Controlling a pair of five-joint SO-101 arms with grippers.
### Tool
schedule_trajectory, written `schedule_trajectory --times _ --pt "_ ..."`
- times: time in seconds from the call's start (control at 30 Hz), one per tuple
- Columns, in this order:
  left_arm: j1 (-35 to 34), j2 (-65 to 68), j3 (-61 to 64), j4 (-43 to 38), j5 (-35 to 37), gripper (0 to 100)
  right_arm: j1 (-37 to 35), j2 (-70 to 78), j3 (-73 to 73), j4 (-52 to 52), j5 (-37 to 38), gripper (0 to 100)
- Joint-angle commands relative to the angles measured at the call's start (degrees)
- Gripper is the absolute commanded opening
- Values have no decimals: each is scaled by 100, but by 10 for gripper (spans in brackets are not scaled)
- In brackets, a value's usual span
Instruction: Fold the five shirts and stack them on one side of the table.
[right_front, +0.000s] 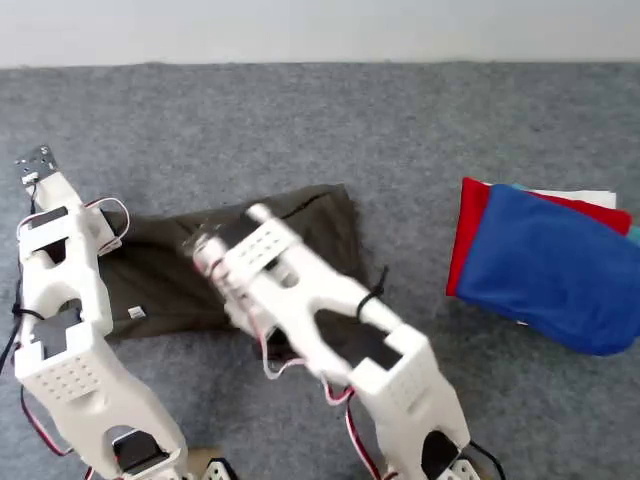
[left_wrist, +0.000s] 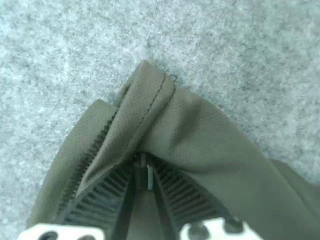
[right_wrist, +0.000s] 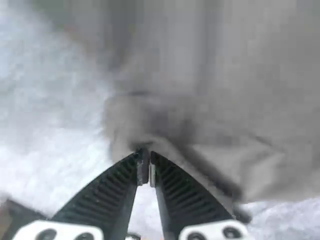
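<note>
A dark olive shirt (right_front: 200, 260) lies partly folded on the grey table, left of centre. My left gripper (left_wrist: 145, 172) is shut on a bunched corner of the olive shirt (left_wrist: 200, 140), at the shirt's left end in the high view (right_front: 95, 235). My right gripper (right_wrist: 145, 167) is shut on another fold of the olive shirt (right_wrist: 210, 100); from above it sits over the shirt's middle (right_front: 215, 250). A stack of folded shirts, blue (right_front: 550, 265) on top of red (right_front: 475, 225), rests at the right side.
A white edge and a teal edge (right_front: 633, 232) peek from under the stack at the table's right border. Bare grey carpet-like surface (right_front: 330, 120) stretches behind the shirt and between it and the stack.
</note>
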Motion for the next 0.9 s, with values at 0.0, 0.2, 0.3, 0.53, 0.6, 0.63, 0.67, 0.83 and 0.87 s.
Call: schedule_trajectory --times 0.0,0.2,0.3,0.53,0.6,0.63,0.67,0.83,0.87 --pt "-44 18 -119 -70 18 13 -400 -347 -211 365 -26 9" --pt "-53 18 -110 -62 0 13 365 -655 -536 514 44 9" --pt "-53 18 -110 -62 9 13 1059 -927 -1301 462 334 9" --pt "-53 18 -110 -62 0 13 2053 -242 -2382 -1411 255 9" --pt "-53 18 -110 -62 0 13 2316 286 -2409 -2026 193 9" --pt "-53 18 -119 -62 0 13 2466 567 -2426 -2299 105 9" --pt "-53 18 -119 -62 -9 13 2598 848 -2497 -2510 0 9" --pt "-53 18 -154 -79 -18 14 3275 2290 -3288 -2914 -466 9" --pt "-53 9 -154 -88 -18 14 3389 2563 -3552 -2941 -527 9"
